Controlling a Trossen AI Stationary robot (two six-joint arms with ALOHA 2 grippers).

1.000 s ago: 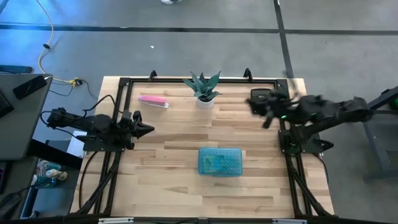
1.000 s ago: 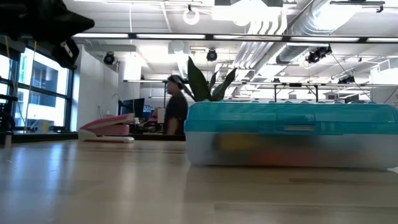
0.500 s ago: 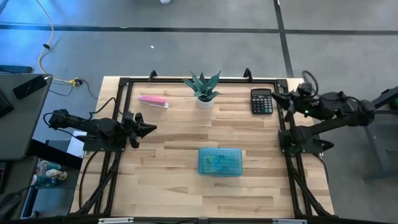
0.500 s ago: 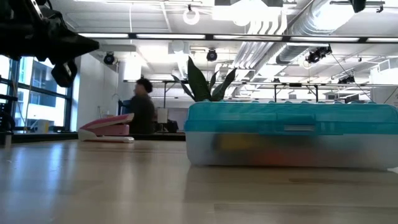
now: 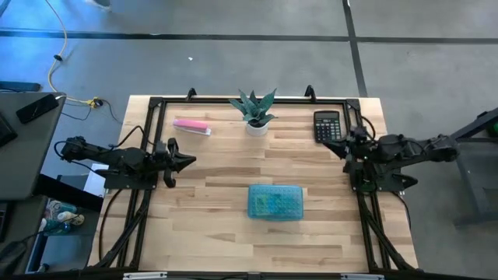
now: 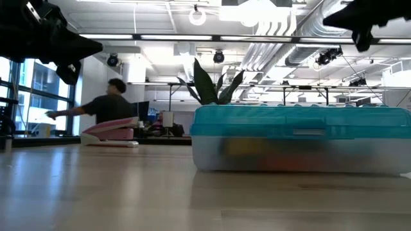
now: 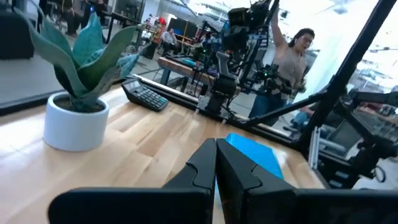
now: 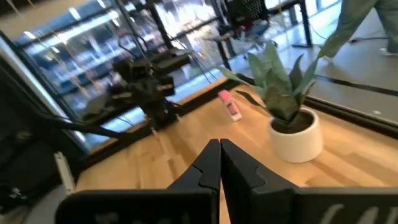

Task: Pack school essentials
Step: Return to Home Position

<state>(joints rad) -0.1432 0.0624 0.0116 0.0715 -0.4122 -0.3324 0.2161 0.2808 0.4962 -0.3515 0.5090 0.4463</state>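
High camera: overhead, straight down. Low camera: tabletop level, near blue box (image 6: 302,138). Wrist cameras share potted plant (image 7: 73,121), ahead of left gripper (image 7: 216,149) and right gripper (image 8: 220,152).

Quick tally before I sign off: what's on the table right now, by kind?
Closed blue box: 1
Potted plant: 1
Black calculator: 1
Pink bar: 1
Total: 4
Left gripper and right gripper are shut at the table's sides.

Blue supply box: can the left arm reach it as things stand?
Probably yes: only bare table lies between the left gripper and the closed blue supply box; nothing stands in the way.
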